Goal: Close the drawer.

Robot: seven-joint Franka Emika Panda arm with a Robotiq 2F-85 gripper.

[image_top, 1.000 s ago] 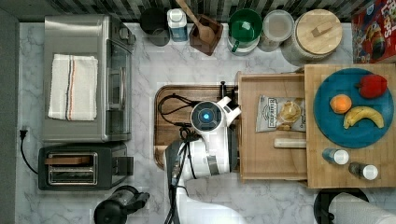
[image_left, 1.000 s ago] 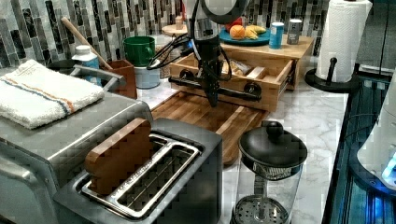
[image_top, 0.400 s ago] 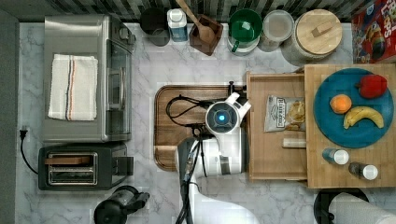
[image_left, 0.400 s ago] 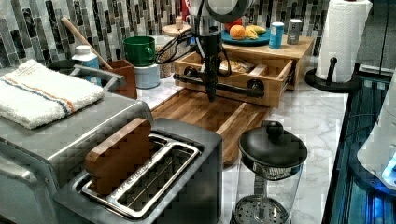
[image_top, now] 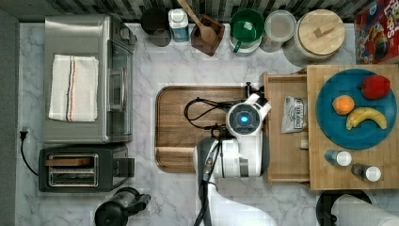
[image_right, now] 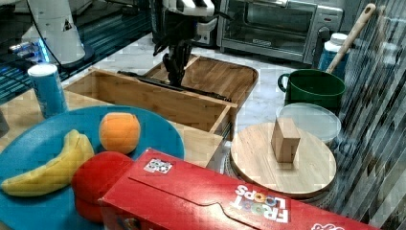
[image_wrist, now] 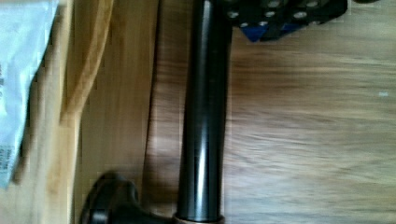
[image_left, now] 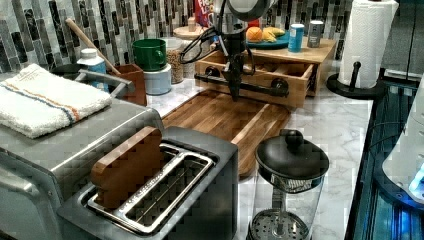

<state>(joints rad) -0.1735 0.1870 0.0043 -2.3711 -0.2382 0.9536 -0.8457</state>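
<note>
One red cereal box point(image_right: 201, 201) carries readable print, "FROOT LOOPS", beside the round wooden lid point(image_right: 282, 158). The drawer point(image_top: 284, 155), a shallow light-wood box with thin rims, stands partly pulled out from under the top slab point(image_top: 329, 176) that bears the blue plate point(image_top: 357, 136), and holds a pale printed packet point(image_top: 294, 114). Its glossy black bar handle point(image_wrist: 205, 116) faces the dark rounded tray point(image_top: 181, 117). The gripper point(image_left: 234, 91) hangs against that handle; its fingers are closed.
</note>
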